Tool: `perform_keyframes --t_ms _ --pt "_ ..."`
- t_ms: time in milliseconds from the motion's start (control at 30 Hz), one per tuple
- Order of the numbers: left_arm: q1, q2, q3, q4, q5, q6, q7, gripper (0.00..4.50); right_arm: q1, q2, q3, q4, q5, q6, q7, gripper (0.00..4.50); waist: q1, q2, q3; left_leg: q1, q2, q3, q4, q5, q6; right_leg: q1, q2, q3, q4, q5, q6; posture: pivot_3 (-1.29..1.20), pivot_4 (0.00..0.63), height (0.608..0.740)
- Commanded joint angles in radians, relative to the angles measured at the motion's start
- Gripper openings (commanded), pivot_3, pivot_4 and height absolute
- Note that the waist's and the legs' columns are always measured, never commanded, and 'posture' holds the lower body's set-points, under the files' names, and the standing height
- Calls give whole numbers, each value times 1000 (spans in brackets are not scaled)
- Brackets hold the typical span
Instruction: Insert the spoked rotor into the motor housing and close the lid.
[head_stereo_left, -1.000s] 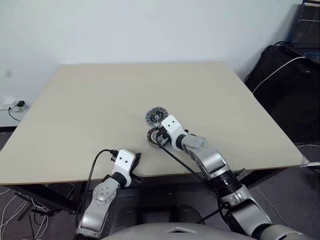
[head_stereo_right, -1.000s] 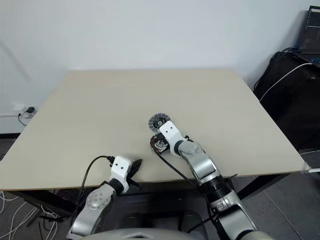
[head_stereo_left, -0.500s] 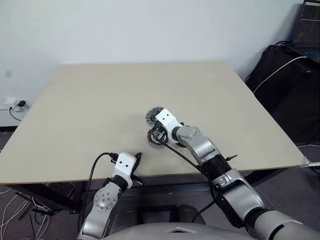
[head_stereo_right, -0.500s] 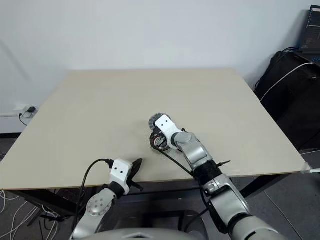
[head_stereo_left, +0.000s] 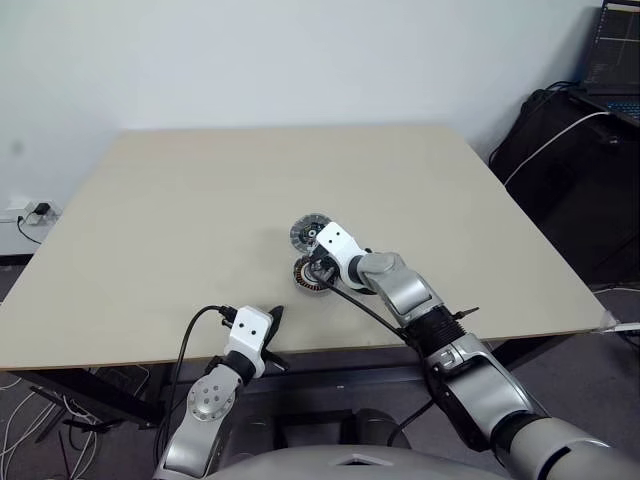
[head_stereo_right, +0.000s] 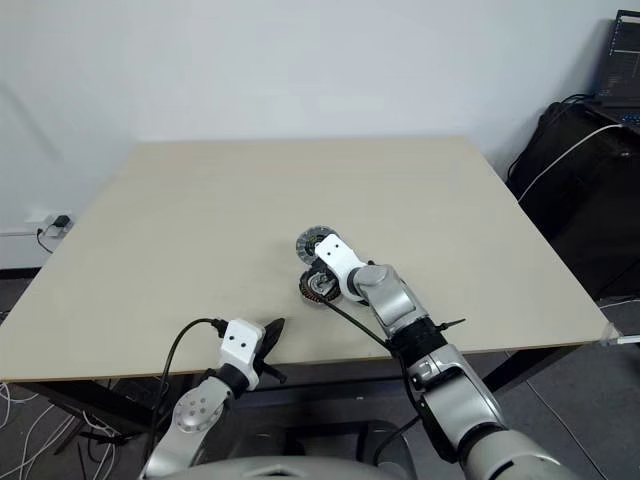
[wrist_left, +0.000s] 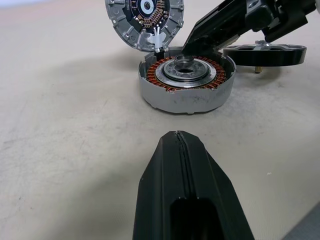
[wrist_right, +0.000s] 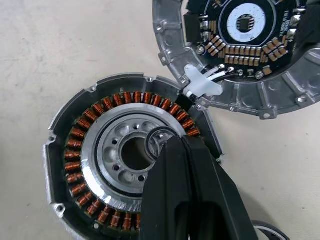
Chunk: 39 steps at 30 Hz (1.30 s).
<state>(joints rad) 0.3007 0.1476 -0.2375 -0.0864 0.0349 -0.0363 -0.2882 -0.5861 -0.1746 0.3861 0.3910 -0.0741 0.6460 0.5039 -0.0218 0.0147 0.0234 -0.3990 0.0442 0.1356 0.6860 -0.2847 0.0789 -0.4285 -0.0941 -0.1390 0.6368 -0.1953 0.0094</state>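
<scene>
A white wall is backing a bare beige table (head_stereo_left: 180, 210), with a dark bag and cables sitting at the right edge of the head view. In that view, the housing (head_stereo_left: 306, 275) is lying just below centre, the lid (head_stereo_left: 307, 231) lying open just above it. The right gripper (head_stereo_left: 318, 268) is reaching down onto the housing, while the left gripper (head_stereo_left: 272, 322) is idling at the table's near edge, lower left.

In the left wrist view, its fingers (wrist_left: 182, 165) are pressed together at the bottom; the housing (wrist_left: 186, 85) is sitting above centre, copper windings exposed, and the rotor (wrist_left: 265, 54) is resting on the table at upper right, beside the housing.

In the right wrist view, the fingers (wrist_right: 187, 170), pressed together, are pointing at a small ring (wrist_right: 159, 141) on the hub. The lid (wrist_right: 240, 55) is filling the upper right.

Judging by this, the rotor is not yet inserted and the lid is not yet closed; the ring may be standing in the way.
</scene>
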Motion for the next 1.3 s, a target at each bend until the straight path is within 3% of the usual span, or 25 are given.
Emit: perform_keyframes --t_ms 33,600,1300 --pt "-13 -5 -2 -10 -15 -10 -9 0 -20 -4 12 -13 -14 12 27 37 0 0 0 0 0 0 0 0 0 0 0 0 0 0 0 0 0 740" --pt "-9 -9 -5 -1 -21 11 -15 0 13 -9 44 -71 -37 6 114 37 -2 0 0 1 1 0 0 0 0 0 -2 0 0 -1 -1 0 0 740" --pt "-5 -16 -17 0 -15 15 -7 0 -3 14 30 -28 -51 -8 78 37 -2 1 1 0 1 0 -1 0 0 -1 -3 0 0 -1 -2 0 0 740"
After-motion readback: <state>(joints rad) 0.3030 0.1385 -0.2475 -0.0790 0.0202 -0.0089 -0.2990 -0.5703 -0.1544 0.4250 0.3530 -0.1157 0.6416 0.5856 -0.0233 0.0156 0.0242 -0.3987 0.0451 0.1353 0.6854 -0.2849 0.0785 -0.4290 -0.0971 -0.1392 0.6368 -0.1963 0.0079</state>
